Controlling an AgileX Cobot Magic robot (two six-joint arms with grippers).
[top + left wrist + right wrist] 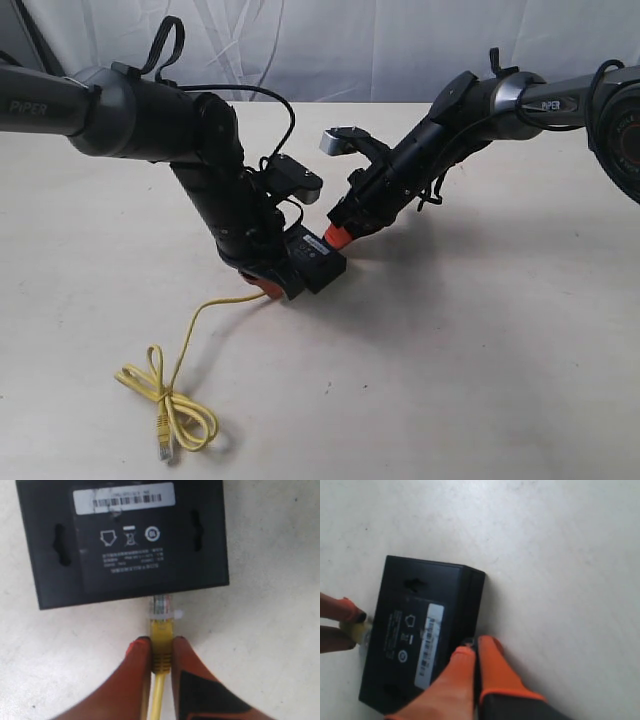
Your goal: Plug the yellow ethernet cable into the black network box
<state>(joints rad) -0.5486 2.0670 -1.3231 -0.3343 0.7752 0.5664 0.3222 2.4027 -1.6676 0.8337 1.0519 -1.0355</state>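
The black network box [318, 262] lies flat on the table between both arms, its white barcode label [124, 499] facing up. My left gripper [161, 641] is shut on the yellow boot of the yellow ethernet cable [162, 632]. Its clear plug [161, 607] reaches the box's near side; how far it sits in a port is hidden. The rest of the cable [175, 400] trails to a loose loop near the front left. My right gripper [477, 645] is shut, with its orange fingertips against the opposite side of the box [420, 630].
The table [480, 350] is a plain beige surface. A white cloth backdrop [350, 40] hangs behind it. The cable's free plug [163, 440] lies near the front edge.
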